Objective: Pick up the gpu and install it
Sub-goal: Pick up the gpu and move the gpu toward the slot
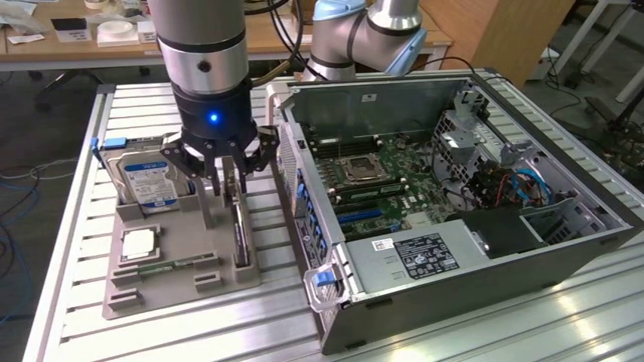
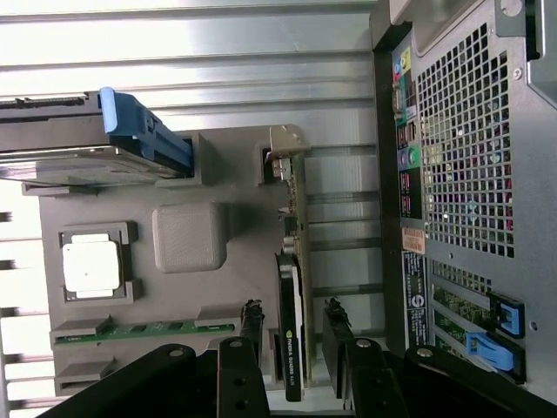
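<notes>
My gripper point(image 1: 223, 210) hangs low over the gray tray point(image 1: 166, 292), left-centre of the exterior view, pointing straight down. The fingers point(image 2: 251, 324) are spread, one on each side of the gpu point(image 1: 241, 241). In the wrist view there is a thin gap between each pad and the card, so nothing is pinched.

The gpu point(image 2: 291, 296) stands on its edge in a slot along the tray point(image 2: 235, 174) side nearest the PC case point(image 1: 372, 105). The black cooler end sits between my fingers. The silver bracket end sits at the far end of the card from my fingers.

Other things on the tray:
- The hard drive point(image 1: 151, 177), with its blue-white label, leans upright at the tray's back-left corner in the exterior view point(image 2: 70, 131).
- The CPU point(image 1: 138, 245) lies flat in its pocket point(image 2: 91, 266).
- The memory stick point(image 1: 166, 265) lies just in front of the CPU point(image 2: 144, 329).

The case point(image 2: 461, 157) lies open on its side, right of the tray in the exterior view, with the motherboard showing. Its rear panel faces the tray, just beside the gpu. Tray and case both rest on the slatted metal table point(image 1: 553, 317).
</notes>
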Controlling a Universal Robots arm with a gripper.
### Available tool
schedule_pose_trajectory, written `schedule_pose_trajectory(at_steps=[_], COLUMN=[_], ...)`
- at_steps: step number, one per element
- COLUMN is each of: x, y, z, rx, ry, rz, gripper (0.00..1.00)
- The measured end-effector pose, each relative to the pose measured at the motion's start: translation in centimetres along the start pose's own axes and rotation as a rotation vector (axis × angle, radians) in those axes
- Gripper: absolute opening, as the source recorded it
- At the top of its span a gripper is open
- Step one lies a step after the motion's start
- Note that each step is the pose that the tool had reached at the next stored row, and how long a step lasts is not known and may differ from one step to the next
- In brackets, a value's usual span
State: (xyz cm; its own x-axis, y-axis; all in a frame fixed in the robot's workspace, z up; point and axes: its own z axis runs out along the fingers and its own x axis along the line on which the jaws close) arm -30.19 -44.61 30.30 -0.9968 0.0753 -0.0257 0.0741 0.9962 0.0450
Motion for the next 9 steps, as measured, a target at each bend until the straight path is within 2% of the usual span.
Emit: schedule_pose_trajectory(at_steps=[9], x=[0.01], y=[-0.01], z=[0.19], rx=[0.0001], ry=[0.0002], rz=[0.0], gripper=[0.42])
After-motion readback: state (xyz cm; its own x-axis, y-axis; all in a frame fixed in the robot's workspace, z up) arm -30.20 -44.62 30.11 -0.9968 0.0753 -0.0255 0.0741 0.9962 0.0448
